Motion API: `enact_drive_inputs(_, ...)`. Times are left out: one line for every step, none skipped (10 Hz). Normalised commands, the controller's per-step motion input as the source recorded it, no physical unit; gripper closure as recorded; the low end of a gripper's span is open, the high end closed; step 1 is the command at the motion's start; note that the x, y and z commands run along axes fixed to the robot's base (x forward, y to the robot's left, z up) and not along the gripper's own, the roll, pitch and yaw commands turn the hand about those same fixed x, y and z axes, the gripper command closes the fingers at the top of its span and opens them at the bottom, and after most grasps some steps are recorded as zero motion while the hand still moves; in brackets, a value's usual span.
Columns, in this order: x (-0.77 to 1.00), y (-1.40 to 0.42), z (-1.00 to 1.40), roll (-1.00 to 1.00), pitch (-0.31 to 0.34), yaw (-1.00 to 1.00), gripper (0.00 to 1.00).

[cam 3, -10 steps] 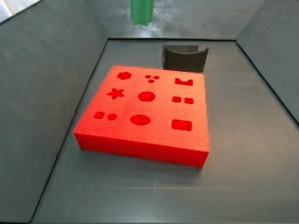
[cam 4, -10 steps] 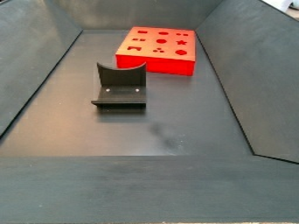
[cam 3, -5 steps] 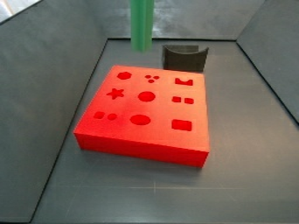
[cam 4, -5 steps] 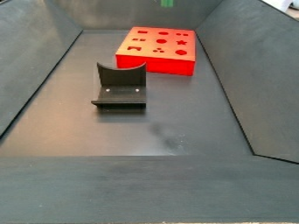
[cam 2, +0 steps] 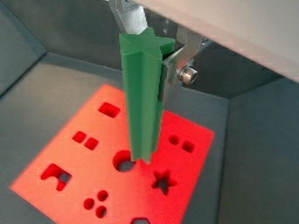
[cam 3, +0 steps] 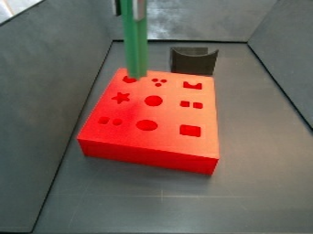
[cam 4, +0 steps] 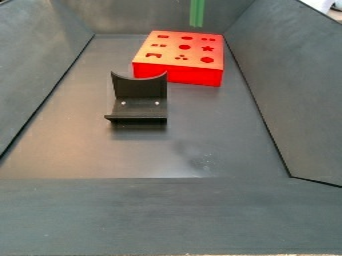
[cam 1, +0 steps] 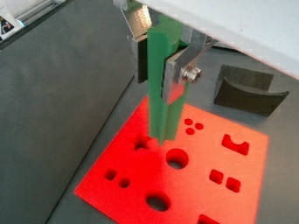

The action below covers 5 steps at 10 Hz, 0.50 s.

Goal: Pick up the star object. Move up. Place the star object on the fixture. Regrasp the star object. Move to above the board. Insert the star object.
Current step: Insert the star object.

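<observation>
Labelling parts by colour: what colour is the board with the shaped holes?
Red. The board shows best in a side view; the claw holds the green star object above it.

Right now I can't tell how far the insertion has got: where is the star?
The star hangs upright in the gripper, above the board, its lower end over the board's far edge in a side view, not yet in the star hole.

Showing the gripper (cam 1: 158, 74) (cam 2: 149, 66) close up in both wrist views, sitting around the upper part of the star object (cam 1: 162, 96) and high over the board (cam 1: 117, 157). Wearing flat, shiny silver plates for fingers (cam 1: 176, 66). Carrying a dark pad (cam 1: 140, 57) on the inside of one plate. Showing a small round silver screw (cam 1: 191, 74) (cam 2: 187, 75) on the side. Spreading out into a big, smooth, pale grey body (cam 1: 233, 26) behind the fingers.
</observation>
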Motion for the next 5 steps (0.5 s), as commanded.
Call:
enact_drive_inputs(-0.29,0.18,-0.45,-0.18,-0.08,-0.56,1.0)
enact_drive_inputs(-0.28,0.14,-0.45,-0.15,-0.06,-0.62,1.0)
enact_drive_inputs(-0.09,0.07,-0.27,-0.15,-0.127,-0.46,1.0)
enact_drive_inputs(0.0,0.0,-0.01,0.0,0.0,-0.01,1.0)
enact_drive_inputs(-0.31,0.02,-0.22,0.0,0.0,-0.36,1.0)
